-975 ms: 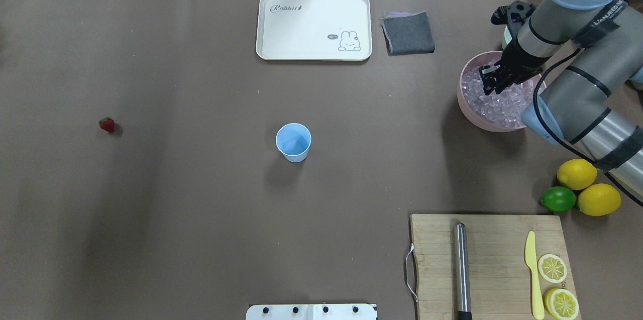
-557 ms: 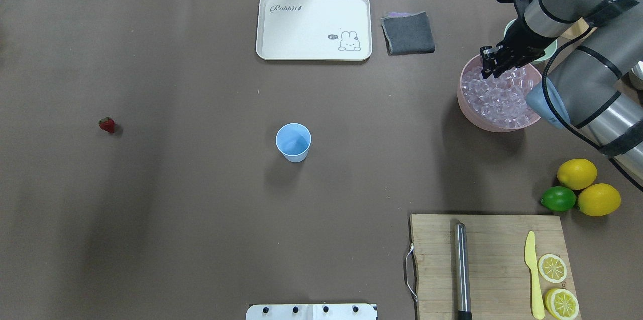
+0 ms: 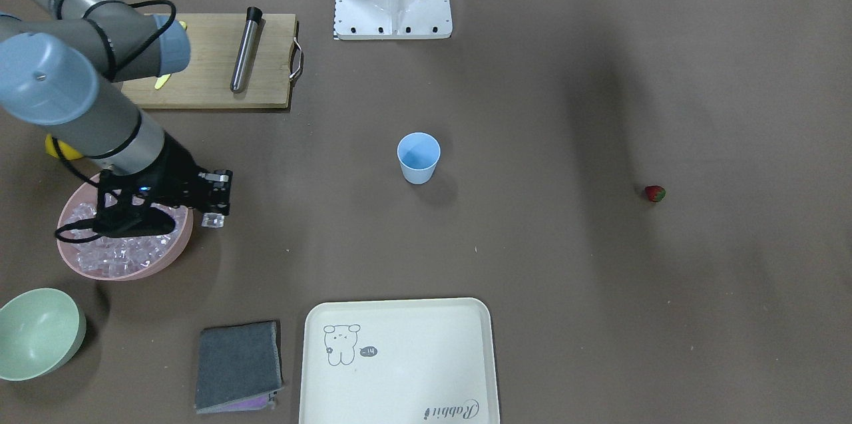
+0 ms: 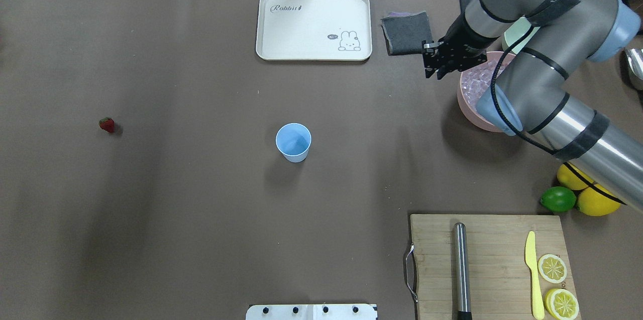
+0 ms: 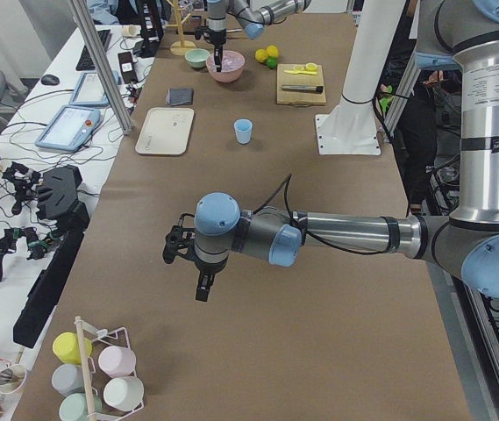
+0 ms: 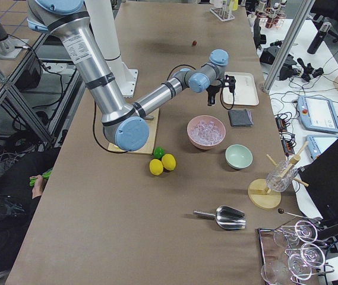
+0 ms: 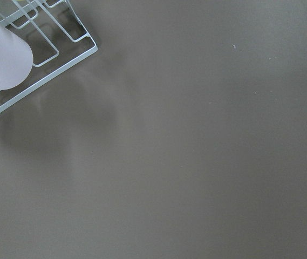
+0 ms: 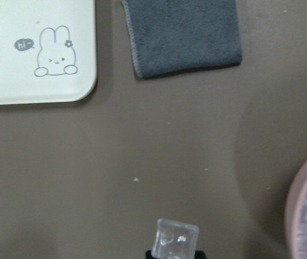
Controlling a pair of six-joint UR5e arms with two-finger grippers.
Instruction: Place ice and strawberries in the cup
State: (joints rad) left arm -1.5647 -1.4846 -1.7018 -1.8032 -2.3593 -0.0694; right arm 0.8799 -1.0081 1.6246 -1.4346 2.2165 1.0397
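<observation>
My right gripper (image 4: 434,73), pinching one ice cube (image 8: 175,239) just outside the pink bowl (image 4: 468,105), has the cup (image 4: 293,141) well to its left, nearer me.

The cup (image 4: 293,141) is pale blue, the strawberry (image 4: 106,124) red with a green cap. The ice (image 3: 113,257) is clear, faintly pink in the pink bowl (image 3: 181,243). The green bowl (image 3: 36,334) is mint. The tray (image 4: 281,33) is cream with a grey rabbit drawing. The cloth (image 4: 408,33) is dark grey, the table (image 4: 176,209) brown.
</observation>
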